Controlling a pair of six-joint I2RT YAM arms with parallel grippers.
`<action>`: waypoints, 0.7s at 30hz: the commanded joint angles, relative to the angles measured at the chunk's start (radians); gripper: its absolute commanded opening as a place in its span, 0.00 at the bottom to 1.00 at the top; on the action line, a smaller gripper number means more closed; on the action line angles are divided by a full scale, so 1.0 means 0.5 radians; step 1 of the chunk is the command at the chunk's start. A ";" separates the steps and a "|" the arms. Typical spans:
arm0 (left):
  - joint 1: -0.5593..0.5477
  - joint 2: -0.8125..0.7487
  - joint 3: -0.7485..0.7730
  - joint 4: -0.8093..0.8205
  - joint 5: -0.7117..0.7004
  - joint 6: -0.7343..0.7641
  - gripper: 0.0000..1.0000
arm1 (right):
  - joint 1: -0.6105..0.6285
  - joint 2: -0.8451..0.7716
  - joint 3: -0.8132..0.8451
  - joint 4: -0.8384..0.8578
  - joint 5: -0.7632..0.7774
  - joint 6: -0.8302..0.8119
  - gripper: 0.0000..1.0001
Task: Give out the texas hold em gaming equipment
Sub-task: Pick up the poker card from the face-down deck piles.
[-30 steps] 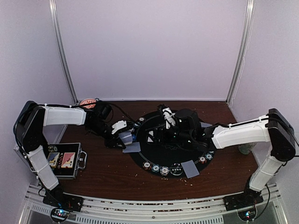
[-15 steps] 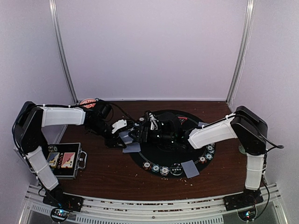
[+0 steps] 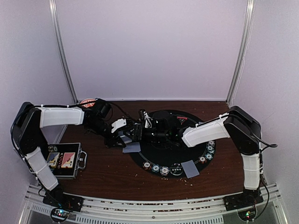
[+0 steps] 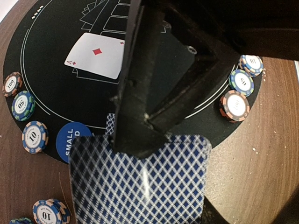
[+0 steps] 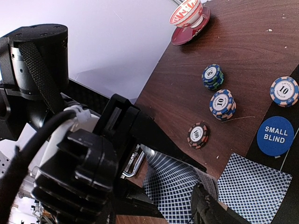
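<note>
My right claw [image 3: 138,131] swings over to the mat's [image 3: 161,156] 9 o'clock, open, can't tell how wide. My left claw [image 3: 122,136] grips the card deck [image 4: 140,186], so I reckon a card handoff's next.

1. Round black mat [image 3: 159,156]: one.
2. Silver case [image 3: 65,161]: one, at the mat's 8 o'clock side, showing two card packs [image 3: 61,159].
3. Loose face-down cards on the mat, top view: two, one at 9 o'clock [image 3: 131,148] and one at 5 o'clock [image 3: 189,168].
4. Deck [image 4: 140,182], held: one.
5. Face-up card [image 4: 98,55]: one, an ace of diamonds.
6. Blue "SMALL BLIND" button [image 5: 274,135]: one.
7. Chips [image 3: 155,168]: three at 7 o'clock; the row at 4 o'clock is too small to count.
8. Chip stacks [image 5: 222,103] on bare wood, right wrist view: three.
9. Red bowl [image 5: 189,14]: one.
</note>
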 commanded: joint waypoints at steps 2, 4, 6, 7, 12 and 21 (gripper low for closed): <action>-0.028 -0.053 -0.002 0.051 0.065 0.024 0.48 | -0.009 -0.108 -0.100 0.022 0.062 0.008 0.56; -0.028 -0.043 0.003 0.051 0.055 0.021 0.48 | -0.008 -0.166 -0.131 0.022 0.086 -0.008 0.56; -0.027 -0.031 0.006 0.051 0.038 0.013 0.48 | -0.009 -0.210 -0.153 0.005 0.106 -0.025 0.56; -0.026 -0.025 0.011 0.053 0.034 0.009 0.48 | -0.008 -0.232 -0.167 -0.004 0.117 -0.036 0.56; -0.027 -0.009 0.010 0.057 0.019 0.006 0.48 | -0.009 -0.317 -0.210 -0.095 0.191 -0.100 0.56; -0.030 -0.038 -0.005 0.057 0.046 0.026 0.48 | -0.014 -0.264 -0.163 -0.327 0.295 -0.222 0.71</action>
